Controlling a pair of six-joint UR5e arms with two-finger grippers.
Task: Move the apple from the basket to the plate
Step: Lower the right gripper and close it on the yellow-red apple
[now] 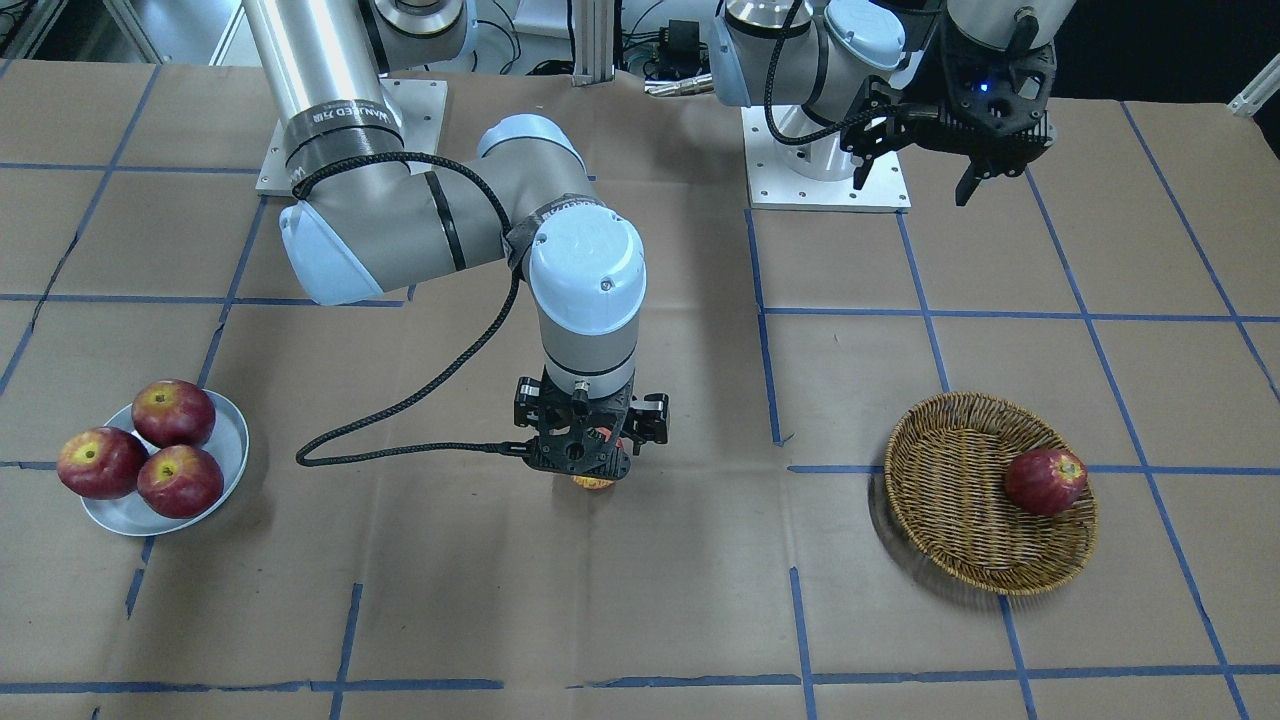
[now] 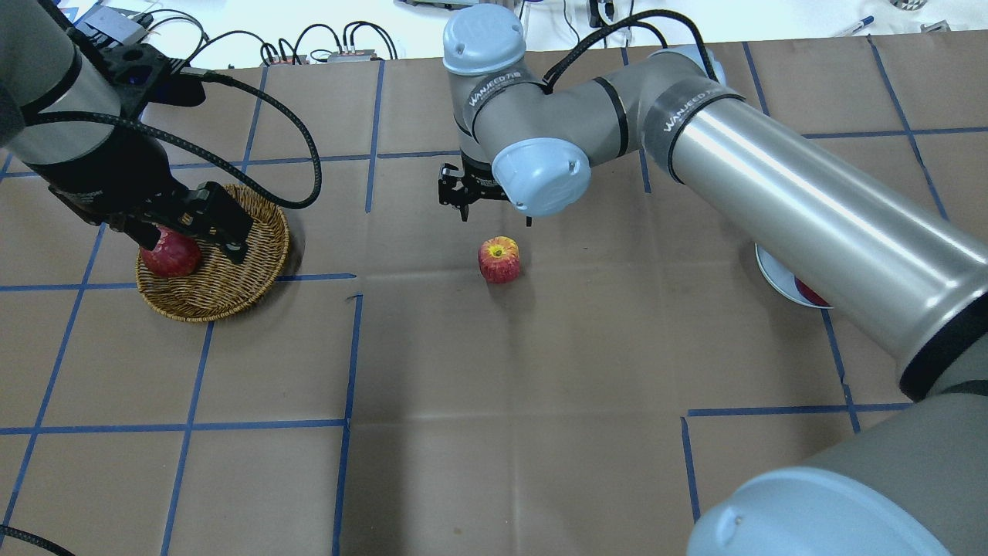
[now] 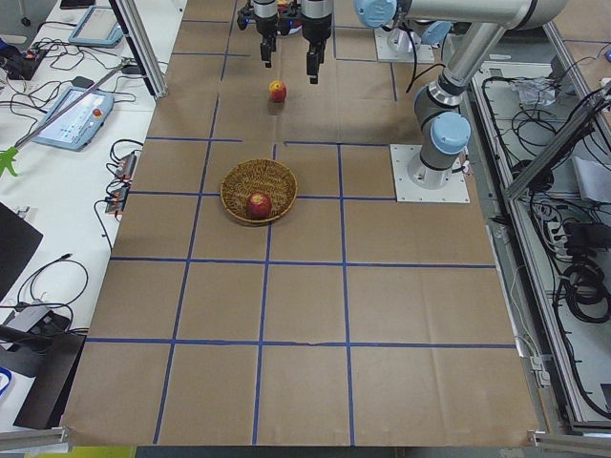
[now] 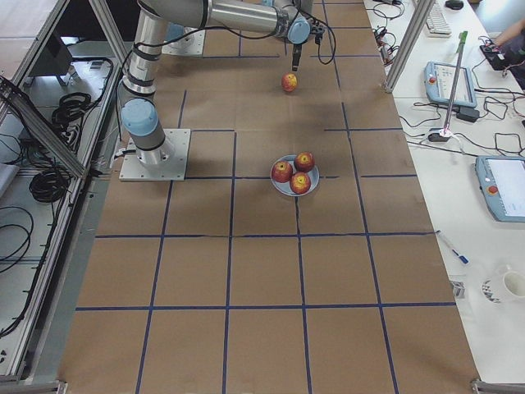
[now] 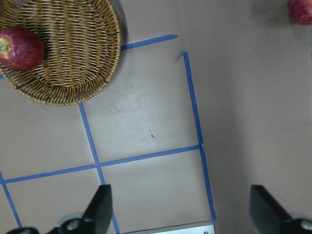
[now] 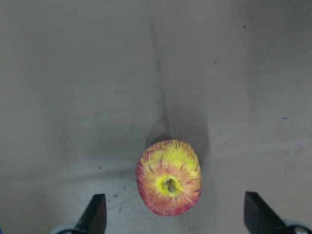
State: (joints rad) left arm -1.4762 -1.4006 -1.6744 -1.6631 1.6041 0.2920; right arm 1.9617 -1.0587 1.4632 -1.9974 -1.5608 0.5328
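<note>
Apple (image 2: pixel 499 259) stands stem-end up on the table (image 2: pixel 494 386), at 3 o'clock from the basket (image 2: pixel 231 297) and 9 o'clock from the plate (image 1: pixel 236 440) in the overhead view, well apart from both, directly under the right gripper (image 2: pixel 495 212), jaws spread wide and not touching it; left gripper (image 1: pixel 915 175), jaws likewise parted, hangs near the basket.

WANJEED is printed on grey bands (image 2: pixel 683 108) around the right arm (image 2: pixel 810 208)

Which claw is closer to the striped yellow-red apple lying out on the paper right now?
Right. The right claw hangs open directly above the apple. The left claw is raised and far off, over toward the basket.
</note>
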